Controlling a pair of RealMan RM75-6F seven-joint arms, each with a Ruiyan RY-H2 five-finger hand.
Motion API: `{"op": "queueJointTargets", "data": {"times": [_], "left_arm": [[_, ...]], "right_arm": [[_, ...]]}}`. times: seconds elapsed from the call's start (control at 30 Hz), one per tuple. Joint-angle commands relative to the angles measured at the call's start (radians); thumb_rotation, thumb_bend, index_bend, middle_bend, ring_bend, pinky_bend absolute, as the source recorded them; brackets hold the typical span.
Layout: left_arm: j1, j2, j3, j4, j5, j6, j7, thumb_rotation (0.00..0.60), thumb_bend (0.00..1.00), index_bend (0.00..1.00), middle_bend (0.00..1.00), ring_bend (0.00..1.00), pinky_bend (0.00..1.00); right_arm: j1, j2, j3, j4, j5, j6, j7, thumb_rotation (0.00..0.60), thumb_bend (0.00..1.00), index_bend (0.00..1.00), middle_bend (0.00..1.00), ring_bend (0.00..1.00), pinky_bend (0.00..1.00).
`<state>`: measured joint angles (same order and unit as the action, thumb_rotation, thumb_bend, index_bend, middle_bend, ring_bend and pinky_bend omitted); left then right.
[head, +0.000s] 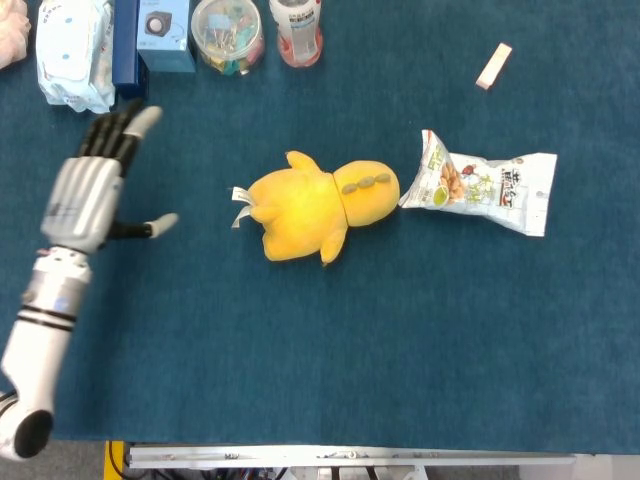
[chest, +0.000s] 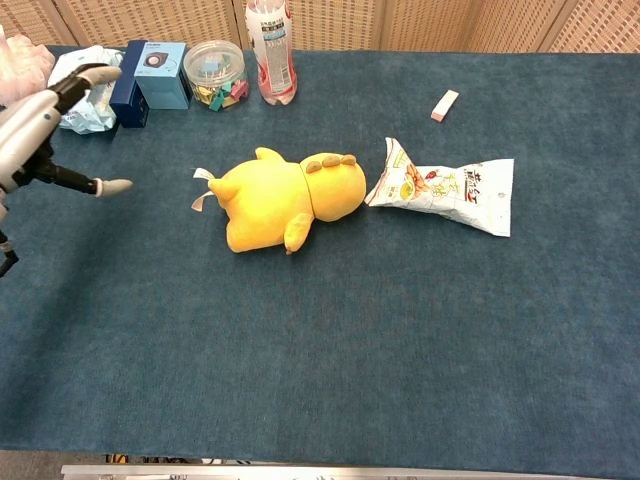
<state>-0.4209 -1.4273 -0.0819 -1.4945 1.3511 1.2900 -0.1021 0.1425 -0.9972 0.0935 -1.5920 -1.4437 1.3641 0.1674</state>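
Yellow plush toy (head: 315, 207) lies face down at the middle of the table (head: 400, 340), its head touching a snack bag (head: 485, 187) toward the right edge. I see my left hand (head: 88, 192) near the left edge, fingers spread, holding nothing, well apart from the toy.

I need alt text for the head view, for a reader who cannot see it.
A yellow plush toy lies on a blue table, touching a snack bag on its right. The left robot hand hovers open, apart from the toy, near containers along the far edge.
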Motion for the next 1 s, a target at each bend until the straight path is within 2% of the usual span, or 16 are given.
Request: {"op": "queueJointTargets", "data": {"times": [0.03, 0.1, 0.2, 0.6, 1.0], "left_arm": [[0.049, 0.055, -0.004, -0.057, -0.028, 0.052, 0.044, 0.600, 0.04, 0.03, 0.06, 0.03, 0.00], [0.075, 0.083, -0.009, -0.089, -0.040, 0.084, 0.067, 0.600, 0.08, 0.08, 0.09, 0.07, 0.02], [0.110, 0.119, -0.001, -0.129, -0.049, 0.118, 0.107, 0.600, 0.09, 0.12, 0.12, 0.09, 0.05], [0.219, 0.198, 0.045, -0.224, -0.024, 0.215, 0.209, 0.600, 0.09, 0.13, 0.13, 0.09, 0.06], [0.260, 0.214, 0.037, -0.255, -0.001, 0.239, 0.212, 0.600, 0.09, 0.14, 0.14, 0.09, 0.06]], "right_arm": [[0.004, -0.004, -0.001, 0.004, -0.002, -0.006, 0.002, 0.600, 0.18, 0.45, 0.49, 0.38, 0.41], [0.009, -0.007, -0.003, 0.007, -0.006, -0.012, 0.004, 0.600, 0.18, 0.45, 0.49, 0.38, 0.41], [0.019, -0.012, -0.007, 0.010, -0.015, -0.028, 0.006, 0.600, 0.18, 0.45, 0.49, 0.38, 0.41], [0.044, -0.025, -0.013, 0.008, -0.042, -0.045, 0.005, 0.600, 0.18, 0.45, 0.50, 0.38, 0.41], [0.059, -0.028, -0.020, 0.002, -0.067, -0.047, 0.022, 0.600, 0.18, 0.45, 0.50, 0.38, 0.41]]}}
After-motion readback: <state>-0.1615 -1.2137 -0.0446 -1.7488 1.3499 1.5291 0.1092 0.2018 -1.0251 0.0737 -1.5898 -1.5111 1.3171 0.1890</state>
